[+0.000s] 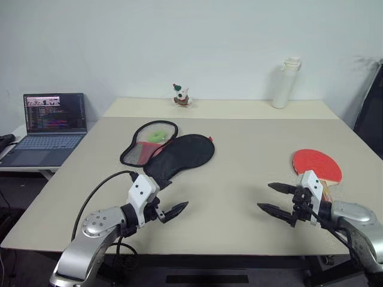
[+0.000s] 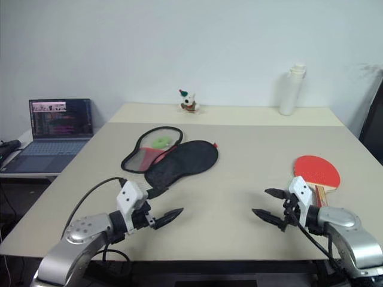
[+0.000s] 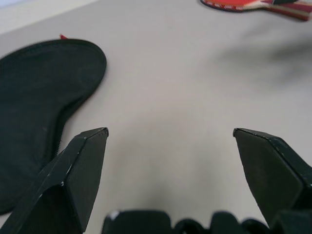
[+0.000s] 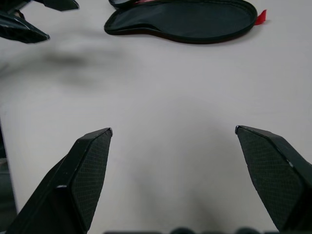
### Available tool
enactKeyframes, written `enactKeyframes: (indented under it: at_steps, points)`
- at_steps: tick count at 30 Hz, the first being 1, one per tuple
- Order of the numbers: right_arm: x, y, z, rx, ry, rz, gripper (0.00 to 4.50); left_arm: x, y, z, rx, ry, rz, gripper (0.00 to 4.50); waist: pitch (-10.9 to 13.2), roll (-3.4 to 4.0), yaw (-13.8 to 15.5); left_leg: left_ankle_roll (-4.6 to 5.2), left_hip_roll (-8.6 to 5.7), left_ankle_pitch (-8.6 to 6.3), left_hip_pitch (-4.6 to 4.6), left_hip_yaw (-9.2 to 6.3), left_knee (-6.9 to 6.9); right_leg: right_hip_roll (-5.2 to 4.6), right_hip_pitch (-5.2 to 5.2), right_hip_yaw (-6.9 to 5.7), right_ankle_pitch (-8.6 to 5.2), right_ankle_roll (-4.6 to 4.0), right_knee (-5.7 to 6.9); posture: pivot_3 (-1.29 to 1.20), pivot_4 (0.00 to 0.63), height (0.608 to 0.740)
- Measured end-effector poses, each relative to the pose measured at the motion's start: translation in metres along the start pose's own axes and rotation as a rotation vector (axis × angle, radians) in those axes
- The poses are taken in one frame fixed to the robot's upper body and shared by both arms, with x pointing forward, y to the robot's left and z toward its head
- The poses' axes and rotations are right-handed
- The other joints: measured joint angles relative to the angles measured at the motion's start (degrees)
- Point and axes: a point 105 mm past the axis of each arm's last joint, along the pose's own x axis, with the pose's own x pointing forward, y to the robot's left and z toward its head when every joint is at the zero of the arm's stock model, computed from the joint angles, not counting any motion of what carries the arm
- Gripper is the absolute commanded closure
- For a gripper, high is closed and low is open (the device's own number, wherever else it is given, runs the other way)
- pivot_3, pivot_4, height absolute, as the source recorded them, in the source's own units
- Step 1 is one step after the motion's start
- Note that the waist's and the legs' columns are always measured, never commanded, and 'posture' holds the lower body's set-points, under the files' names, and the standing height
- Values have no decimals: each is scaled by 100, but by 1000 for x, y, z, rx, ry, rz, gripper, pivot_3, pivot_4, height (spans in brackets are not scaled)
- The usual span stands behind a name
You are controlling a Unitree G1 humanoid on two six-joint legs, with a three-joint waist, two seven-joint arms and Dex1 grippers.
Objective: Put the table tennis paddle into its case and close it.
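Left gripper near unzipped black case

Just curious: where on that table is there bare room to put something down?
Bare tabletop lies between the open case and the table tennis paddle, and along the far edge between the small figurine and the white bottle. It is crowded only around the case.

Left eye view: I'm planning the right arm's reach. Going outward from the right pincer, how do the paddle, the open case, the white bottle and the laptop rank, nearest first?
From the right pincer:
1. Table tennis paddle, right beside it on the table's right side.
2. Case, lying open left of centre.
3. White bottle, standing at the far edge, right of centre.
4. Laptop, on a side table off the left edge.
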Motion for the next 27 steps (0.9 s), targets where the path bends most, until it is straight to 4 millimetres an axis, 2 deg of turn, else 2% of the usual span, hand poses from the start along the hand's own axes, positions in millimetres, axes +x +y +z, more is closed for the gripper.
enactKeyframes:
  at_steps: [6, 9, 14, 20, 23, 27]
  points:
    - [-12, -5, 1, -2, 23, -49, 49, 7, 10, -10, -5, 12, 14, 0, 0, -1, 8, 0, -2, 0, 1, 3, 9, -2, 5, 0, -10, -19, -2, 0, 150, 740]
    - [-15, -4, 7, 1, 21, -52, 49, 13, 17, -5, -5, -9, 10, 0, 0, -1, 10, 0, -2, 0, -1, 3, 6, -2, 4, -1, 1, 0, -3, 0, 150, 740]
    - [-12, -2, 34, -35, -30, -48, 49, 20, 42, -1, -22, 2, -5, 0, 0, -1, -2, 0, 1, 0, 2, 2, 6, 6, 3, -3, 6, 9, 0, 0, 150, 740]
    - [1, 2, 46, -41, -86, -54, 49, 25, 78, -9, 7, 42, 46, 0, 1, -3, 5, 0, -3, 0, -5, 3, 3, 3, 0, -3, 7, 11, -5, 0, 150, 740]
    - [2, 2, 50, -43, -95, -53, 49, 37, 93, -12, 24, 60, 67, 0, 2, -4, 20, 0, -8, 0, -7, 5, 5, 1, 0, -3, 10, 16, -7, 0, 150, 740]
    - [3, 2, 59, -59, -119, -50, 49, 61, 97, -25, 35, 127, 21, 0, 3, -9, 48, 0, -10, 0, -9, 18, 9, 1, 1, -2, 12, 20, -9, 0, 150, 740]
